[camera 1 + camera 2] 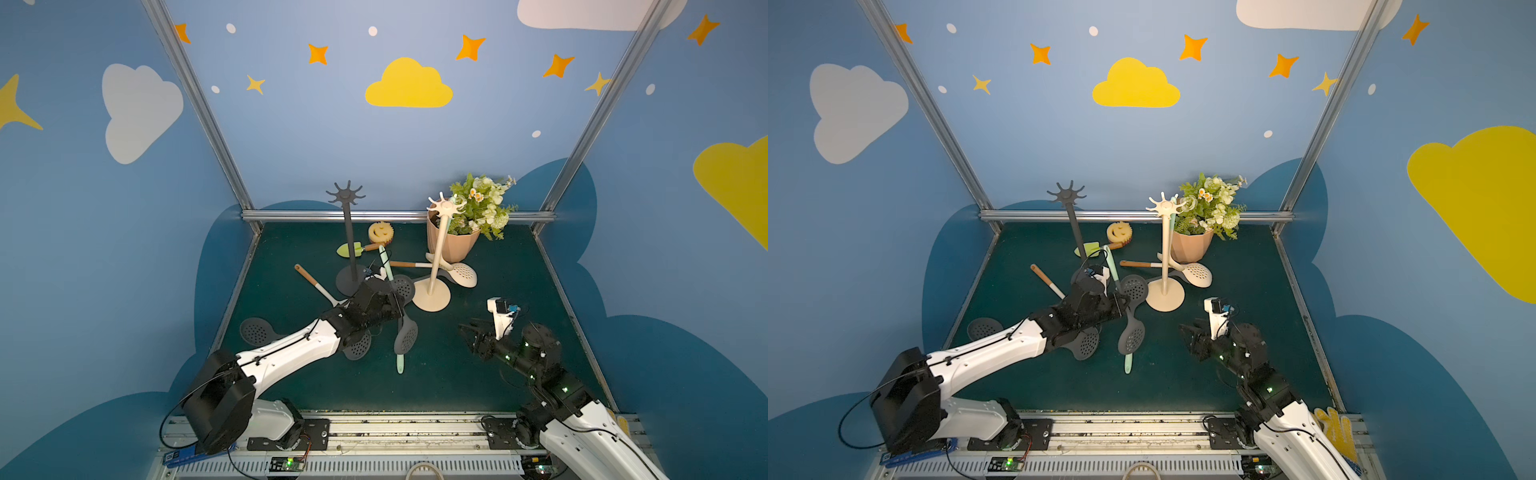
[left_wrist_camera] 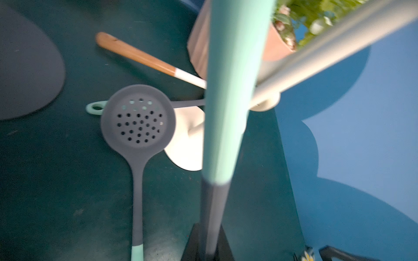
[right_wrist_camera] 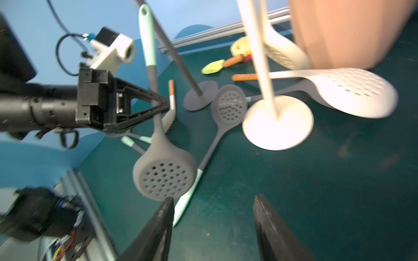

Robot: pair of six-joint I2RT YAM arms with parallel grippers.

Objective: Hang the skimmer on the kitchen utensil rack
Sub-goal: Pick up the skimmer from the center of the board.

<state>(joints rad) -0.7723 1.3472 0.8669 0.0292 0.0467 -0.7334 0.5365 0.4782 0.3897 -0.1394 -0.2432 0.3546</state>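
My left gripper (image 1: 399, 305) is shut on the grey shaft of a skimmer (image 1: 406, 334) and holds it off the table. Its perforated grey head (image 3: 164, 174) hangs down and its mint handle end (image 2: 230, 90) points up. The held skimmer is between the dark grey utensil rack (image 1: 347, 232) and the cream utensil rack (image 1: 436, 257), below both hook crowns. In the right wrist view the left gripper (image 3: 166, 106) pinches the shaft just below the mint part. My right gripper (image 3: 213, 198) is open and empty, low at the front right (image 1: 465, 330).
Another grey skimmer (image 1: 403, 286) lies under the held one. More grey skimmers (image 1: 255, 330) lie at the front left, and cream skimmers (image 1: 463, 274) lie behind the cream rack's base. A flower pot (image 1: 453, 241), a yellow sponge (image 1: 380, 232) and a green trowel (image 1: 349, 249) stand at the back.
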